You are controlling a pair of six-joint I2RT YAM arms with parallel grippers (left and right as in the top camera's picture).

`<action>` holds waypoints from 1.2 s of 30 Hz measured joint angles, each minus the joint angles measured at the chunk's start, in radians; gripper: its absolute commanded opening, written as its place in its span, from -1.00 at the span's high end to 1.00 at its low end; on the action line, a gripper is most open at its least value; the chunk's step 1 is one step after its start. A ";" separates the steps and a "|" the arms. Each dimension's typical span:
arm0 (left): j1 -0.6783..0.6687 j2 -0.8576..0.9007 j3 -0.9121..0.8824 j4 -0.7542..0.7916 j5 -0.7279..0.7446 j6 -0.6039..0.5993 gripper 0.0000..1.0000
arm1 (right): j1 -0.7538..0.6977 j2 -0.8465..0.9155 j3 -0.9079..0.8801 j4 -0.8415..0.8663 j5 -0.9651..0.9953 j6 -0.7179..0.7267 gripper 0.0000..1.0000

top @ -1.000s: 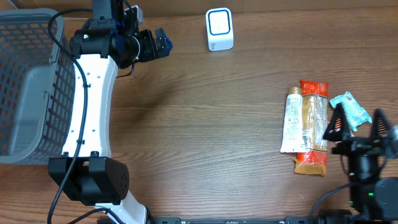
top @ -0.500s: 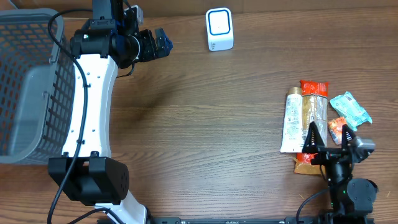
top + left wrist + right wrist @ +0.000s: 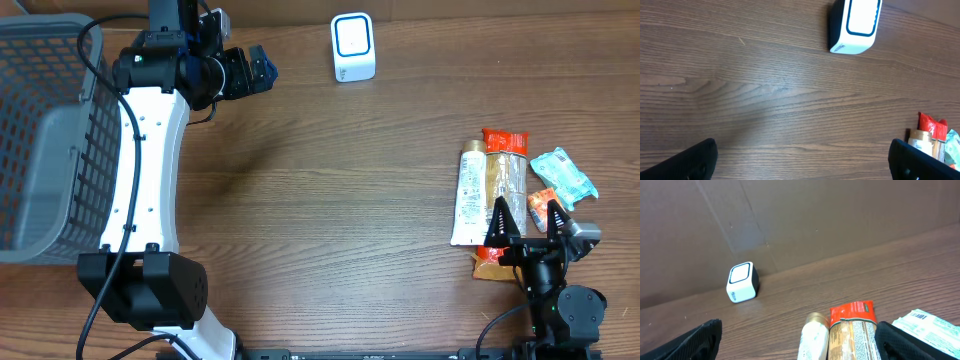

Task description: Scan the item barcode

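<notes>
The white barcode scanner (image 3: 353,47) with a blue-ringed face stands at the table's far edge, also seen in the left wrist view (image 3: 854,25) and the right wrist view (image 3: 742,282). The items lie in a row at the right: a white tube (image 3: 470,195), a long orange-red packet (image 3: 505,180), a teal packet (image 3: 563,175) and a small orange packet (image 3: 542,206). My right gripper (image 3: 528,222) hovers open over the near end of the orange-red packet (image 3: 855,327), with the tube (image 3: 815,340) to the left of its fingers. My left gripper (image 3: 248,72) hangs open and empty, left of the scanner.
A grey mesh basket (image 3: 45,140) fills the far left of the table. The white left arm (image 3: 150,160) stretches from the front edge up beside the basket. A brown cardboard wall (image 3: 790,215) rises behind the scanner.
My right gripper has swung left and toward the front edge, off the teal packet and onto the orange-red packet's near end, uncovering the small orange packet. The left arm has not moved.
</notes>
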 measured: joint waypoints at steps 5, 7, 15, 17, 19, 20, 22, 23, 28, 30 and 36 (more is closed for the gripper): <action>0.000 0.000 0.000 0.000 0.000 0.000 -0.99 | 0.000 0.000 0.000 0.000 0.000 -0.001 -1.00; 0.000 0.000 0.000 0.000 0.000 0.000 -1.00 | 0.000 0.000 0.000 0.000 0.000 0.000 -1.00; 0.000 -0.024 -0.006 -0.065 -0.047 0.018 -1.00 | 0.000 0.000 0.000 0.000 0.000 0.000 -1.00; 0.000 -0.076 -0.025 -0.054 -0.061 0.019 -0.99 | 0.000 0.000 0.000 0.000 0.000 0.000 -1.00; -0.006 -0.173 -0.075 -0.004 -0.090 0.027 -1.00 | 0.000 0.000 0.000 0.000 0.000 0.000 -1.00; -0.010 -0.222 -0.104 0.037 -0.102 0.037 -0.99 | 0.000 0.000 0.000 0.000 0.000 0.000 -1.00; -0.032 -0.361 -0.204 0.180 -0.132 0.094 -1.00 | 0.000 0.000 0.000 0.000 0.000 0.000 -1.00; -0.046 -0.437 -0.270 0.260 -0.141 0.135 -0.99 | 0.000 0.000 0.000 0.000 0.000 -0.001 -1.00; -0.087 -0.809 -0.682 0.603 -0.151 0.361 -1.00 | 0.000 0.000 0.000 -0.001 0.000 0.000 -1.00; -0.084 -0.921 -0.846 0.707 -0.153 0.425 -1.00 | 0.000 0.000 0.000 -0.001 0.000 0.000 -1.00; -0.054 -1.213 -1.336 1.007 -0.160 0.517 -0.99 | 0.000 0.000 0.000 -0.001 0.000 -0.001 -1.00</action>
